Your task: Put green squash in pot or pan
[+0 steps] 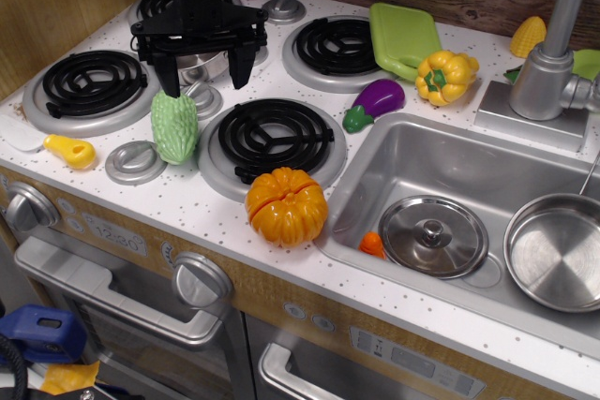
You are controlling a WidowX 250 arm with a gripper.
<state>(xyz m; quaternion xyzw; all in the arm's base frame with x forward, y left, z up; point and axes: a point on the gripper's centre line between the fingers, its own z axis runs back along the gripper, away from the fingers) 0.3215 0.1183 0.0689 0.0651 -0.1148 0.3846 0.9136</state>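
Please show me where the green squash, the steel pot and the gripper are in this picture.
green squash point(175, 126): main view, middle of its bumpy body.
steel pot point(202, 65): main view, rim showing between the gripper's fingers.
gripper point(201, 70): main view, midway between its open fingertips.

The only readable marking is a printed clock display point(120, 232) on the stove's front panel point(281, 302), at the lower left of the frame; it appears to read "12:30", though the digits are faint. Small printed button symbols point(398, 355) on the panel at the lower centre are too small to make out.
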